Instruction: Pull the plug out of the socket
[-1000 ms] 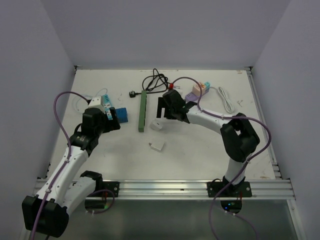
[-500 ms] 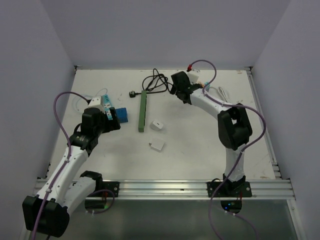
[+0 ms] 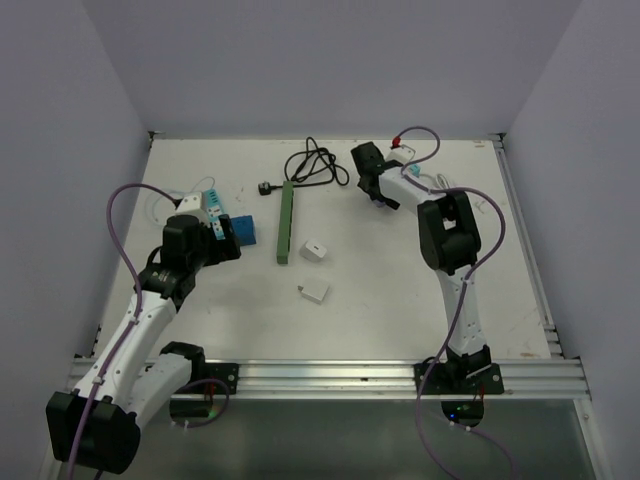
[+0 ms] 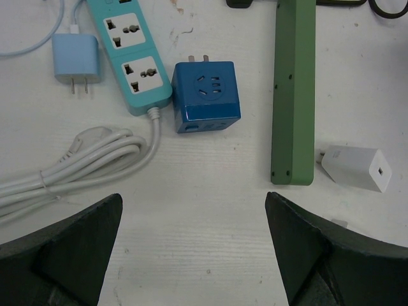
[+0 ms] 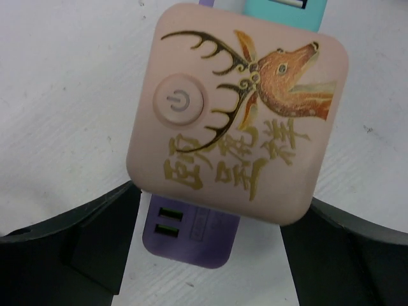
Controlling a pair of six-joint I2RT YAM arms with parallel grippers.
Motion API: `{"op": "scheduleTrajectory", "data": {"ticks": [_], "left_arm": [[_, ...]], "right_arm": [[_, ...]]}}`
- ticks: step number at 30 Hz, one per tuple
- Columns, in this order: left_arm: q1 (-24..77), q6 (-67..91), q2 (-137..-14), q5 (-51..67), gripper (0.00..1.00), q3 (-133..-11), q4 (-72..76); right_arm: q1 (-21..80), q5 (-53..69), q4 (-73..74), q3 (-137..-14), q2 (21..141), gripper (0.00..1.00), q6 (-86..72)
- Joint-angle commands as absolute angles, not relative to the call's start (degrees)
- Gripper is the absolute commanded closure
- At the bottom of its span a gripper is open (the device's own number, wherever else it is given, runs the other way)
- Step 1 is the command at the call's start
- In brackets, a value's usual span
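Observation:
A pink cube plug point(image 5: 239, 108) with a deer picture and a power button sits on a purple socket point(image 5: 191, 236) that has two USB ports. My right gripper point(image 5: 220, 201) is open, with one dark finger on each side of the pink plug's lower corners. In the top view the right gripper point(image 3: 388, 180) is at the back of the table beside the plug point(image 3: 401, 156). My left gripper point(image 4: 194, 210) is open and empty above bare table, near a blue cube adapter point(image 4: 206, 95).
A teal power strip point(image 4: 131, 57), a light blue charger point(image 4: 76, 58), a coiled white cable point(image 4: 83, 159), a green strip point(image 4: 293, 89) and a white charger point(image 4: 357, 167) lie near the left gripper. A black cable point(image 3: 312, 165) lies at the back, and another white block point(image 3: 314, 291) lies mid-table.
My right arm has swung from mid-table to the back right, and its gripper now straddles the pink plug. The left arm has not moved.

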State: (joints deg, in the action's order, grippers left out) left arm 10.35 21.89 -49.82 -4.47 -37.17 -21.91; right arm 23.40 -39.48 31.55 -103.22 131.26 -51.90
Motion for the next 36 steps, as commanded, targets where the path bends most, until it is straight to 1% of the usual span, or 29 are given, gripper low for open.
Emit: {"op": "scheduleTrajectory", "data": {"ticks": [1, 5, 6, 8, 9, 10, 11, 13, 14, 15, 16, 17, 20, 24, 25, 27, 29, 32, 34, 36], "left_arm": [[9.67, 21.97, -49.83, -3.17, 0.03, -38.41, -19.95], [9.49, 21.97, -49.83, -2.64, 0.03, -38.32, -19.60], [9.41, 21.89, -49.83, -2.55, 0.03, -38.23, -19.51], [9.23, 21.97, -49.83, -2.29, 0.03, -38.23, -19.51], [9.14, 21.97, -49.83, -2.29, 0.03, -38.23, -19.51], [9.14, 21.97, -49.75, -2.11, 0.03, -38.23, -19.51], [9.14, 21.97, -49.75, -2.02, 0.03, -38.23, -19.42], [8.97, 21.97, -49.75, -1.76, 0.03, -38.15, -19.34], [8.96, 21.97, -49.75, -1.76, 0.03, -38.23, -19.34], [8.88, 21.97, -49.75, -1.58, 0.03, -38.23, -19.34], [8.79, 21.97, -49.75, -1.41, 0.03, -38.15, -19.25], [8.79, 21.97, -49.83, -1.23, 0.03, -38.23, -19.25], [8.70, 21.88, -50.10, -0.53, 0.03, -38.06, -19.16], [8.79, 21.71, -50.62, -0.26, 0.03, -38.06, -19.07], [8.70, 21.80, -50.62, 1.30, 0.03, -37.97, -19.07], [8.70, 21.80, -50.97, 1.76, 0.03, -37.97, -18.98], [8.79, 21.80, -51.15, 2.46, 0.03, -37.88, -18.90], [8.70, 21.71, -51.85, 3.86, 0.03, -37.62, -18.81], [8.70, 21.80, -52.03, 4.39, 0.03, -37.62, -18.81], [8.70, 21.71, -52.03, 4.48, 0.03, -37.44, -18.63]], "right_arm": [[22.50, -40.61, 32.34, -106.35, 132.54, 0.12, -54.58], [22.41, -39.73, 32.35, -104.86, 132.19, 0.17, -54.75], [22.41, -39.29, 32.00, -103.98, 131.67, 0.23, -54.76], [22.41, -38.06, 31.03, -100.92, 130.61, 0.31, -54.76], [22.41, -37.62, 30.59, -99.68, 129.04, 0.38, -54.84], [22.41, -37.27, 30.24, -98.54, 128.33, 0.42, -54.76], [22.41, -36.13, 29.54, -96.00, 127.28, 0.49, -54.76], [22.41, -34.03, 28.57, -92.92, 124.38, 0.54, -54.06], [22.50, -31.84, 27.26, -89.42, 123.32, 0.58, -53.44], [22.76, -30.34, 26.12, -87.38, 122.09, 0.64, -52.65], [23.20, -29.28, 24.97, -85.28, 119.38, 0.68, -50.47], [23.46, -28.48, 22.79, -80.99, 118.05, 0.74, -49.32], [25.22, -23.48, 18.30, -72.62, 112.43, 0.83, -42.56], [28.56, -18.29, 15.82, -63.39, 105.22, 0.86, -34.99], [30.39, -17.15, 15.65, -61.63, 103.38, 0.86, -32.89], [32.25, -15.39, 15.30, -56.79, 98.81, 0.86, -31.56], [34.62, -11.09, 13.98, -52.22, 96.08, 0.86, -30.41], [36.82, -7.40, 13.28, -48.17, 91.25, 0.82, -29.27], [38.05, -5.64, 13.27, -46.77, 90.62, 0.81, -28.22], [38.84, -2.47, 13.71, -46.67, 90.44, 0.77, -27.69]]}}
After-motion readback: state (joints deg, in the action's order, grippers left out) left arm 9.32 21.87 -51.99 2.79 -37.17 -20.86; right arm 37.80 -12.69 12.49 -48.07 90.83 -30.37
